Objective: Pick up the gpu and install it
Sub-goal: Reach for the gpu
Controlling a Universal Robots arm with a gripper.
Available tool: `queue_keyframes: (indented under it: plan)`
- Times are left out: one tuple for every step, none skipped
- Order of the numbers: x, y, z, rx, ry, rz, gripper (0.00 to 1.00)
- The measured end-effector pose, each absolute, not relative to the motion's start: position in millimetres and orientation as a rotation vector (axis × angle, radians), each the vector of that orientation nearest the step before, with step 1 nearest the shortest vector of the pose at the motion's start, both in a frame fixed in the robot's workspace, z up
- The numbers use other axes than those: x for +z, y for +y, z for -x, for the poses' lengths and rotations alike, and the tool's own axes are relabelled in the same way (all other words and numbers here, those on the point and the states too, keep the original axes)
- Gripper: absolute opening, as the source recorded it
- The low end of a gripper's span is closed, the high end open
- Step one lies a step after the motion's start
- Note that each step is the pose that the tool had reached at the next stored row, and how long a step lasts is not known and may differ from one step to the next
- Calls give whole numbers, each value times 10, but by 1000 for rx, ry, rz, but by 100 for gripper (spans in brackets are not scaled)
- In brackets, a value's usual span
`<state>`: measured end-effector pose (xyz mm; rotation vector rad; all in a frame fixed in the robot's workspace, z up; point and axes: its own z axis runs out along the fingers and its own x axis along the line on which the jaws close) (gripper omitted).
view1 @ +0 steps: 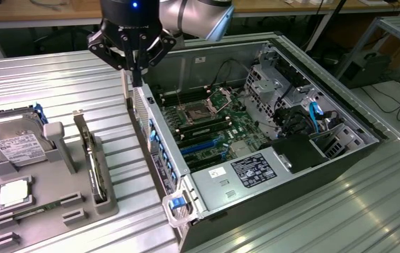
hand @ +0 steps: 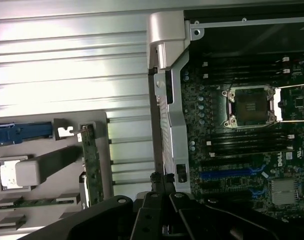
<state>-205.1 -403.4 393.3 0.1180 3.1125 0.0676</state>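
The gpu (view1: 96, 167) stands on its edge in a slot of the grey holder (view1: 45, 208), its silver bracket (view1: 80, 120) at the far end. In the wrist view the gpu (hand: 90, 165) shows as a thin green-edged card in the holder (hand: 52, 212). My gripper (view1: 138, 79) hangs shut with nothing in it, fingertips pointing down just over the rear wall of the open computer case (view1: 305, 174). It is apart from the gpu, toward the exterior view's right of it. The wrist view shows the gripper (hand: 162, 186) above the case's edge, beside the motherboard (hand: 242, 140).
A silver hard drive (view1: 10, 141), a square CPU chip (view1: 13, 192) and a memory stick (view1: 35, 212) sit in the same holder. Inside the case are blue expansion slots (view1: 203, 147), a CPU socket (view1: 194, 112) and cables (view1: 316, 118). Ribbed metal tabletop (view1: 59, 84) surrounds everything.
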Motion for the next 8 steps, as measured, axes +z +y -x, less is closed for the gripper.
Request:
queue_keyframes:
  plan:
    - [3933,-4034,2055,68,3113,-118,11]
    - [3933,-4034,2059,68,3112,-118,11]
    - [3933,-4035,2063,68,3112,-118,11]
    - [3933,-4035,2068,68,3113,-118,11]
    - [3933,-4036,2072,68,3112,-118,11]
    - [3933,-4036,2076,68,3112,-118,11]
    - [3933,-4037,2081,68,3112,-118,11]
    - [3933,-4037,2085,68,3112,-118,11]
